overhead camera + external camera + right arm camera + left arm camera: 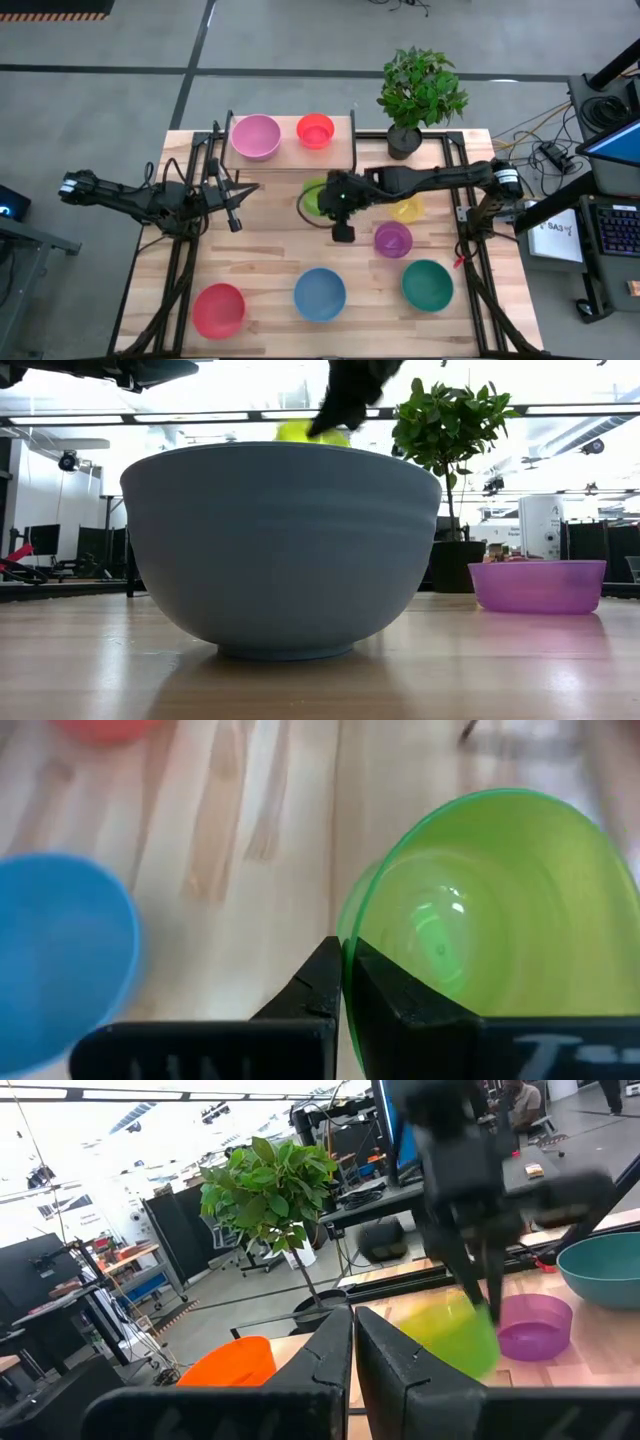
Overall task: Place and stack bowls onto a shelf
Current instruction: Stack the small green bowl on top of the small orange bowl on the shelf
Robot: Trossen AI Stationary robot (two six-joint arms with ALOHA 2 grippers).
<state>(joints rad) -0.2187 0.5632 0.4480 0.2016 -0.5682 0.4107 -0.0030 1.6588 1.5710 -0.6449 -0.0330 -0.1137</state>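
The green bowl (316, 196) is gripped by the rim in the right gripper (335, 200), its fingers clamped on the bowl's wall as seen in the right wrist view (480, 920). In the low view the bowl (312, 432) shows above the rim of the blue bowl (282, 545), so it is probably lifted off the table, though its underside is hidden there. It is held just in front of the shelf (340, 150), over the middle of the table (270, 260).

On the shelf, the pink bowl (255, 137) and the orange bowl (315, 130) are set side by side, apart from each other. The yellow bowl (408, 210) is partly covered by the right arm, with the purple bowl (393, 239) just beside it. The teal bowl (427, 284), the blue bowl (320, 294) and the red-orange bowl (219, 310) are spread along the front edge, well apart.

The left gripper (236, 205) is held at the left side of the table, near the shelf's left end; its fingers (330, 1355) are closed together with nothing between them. A potted plant (420, 95) is placed at the back, right of the shelf.
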